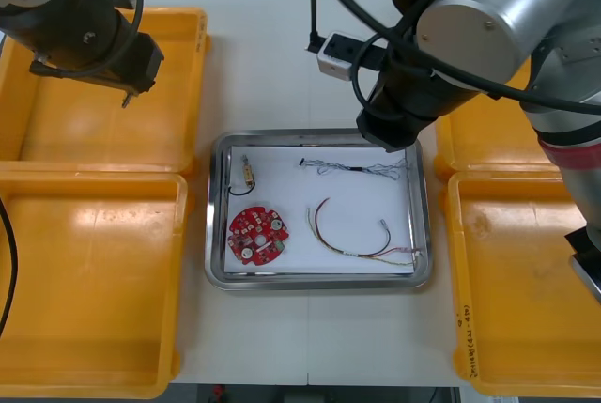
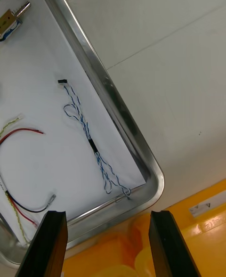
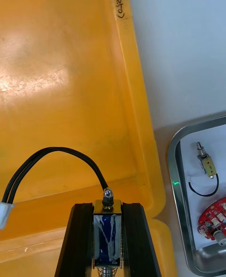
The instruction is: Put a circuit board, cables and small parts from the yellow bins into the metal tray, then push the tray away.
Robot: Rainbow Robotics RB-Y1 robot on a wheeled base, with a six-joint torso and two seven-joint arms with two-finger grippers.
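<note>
Where the desk bears the tray, left end effector clamps a metal part over the far left bin; right end effector, spread and empty, hangs over the tray's corner.

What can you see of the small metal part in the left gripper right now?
The small metal part is a boxy metal frame around a blue-wrapped core, with a rounded metal pin at its tip. A black cable loops from it to a white connector. The left gripper clamps it between its fingers, lengthwise along them, pin pointing outward, held over a yellow bin on the robot's left.
</note>
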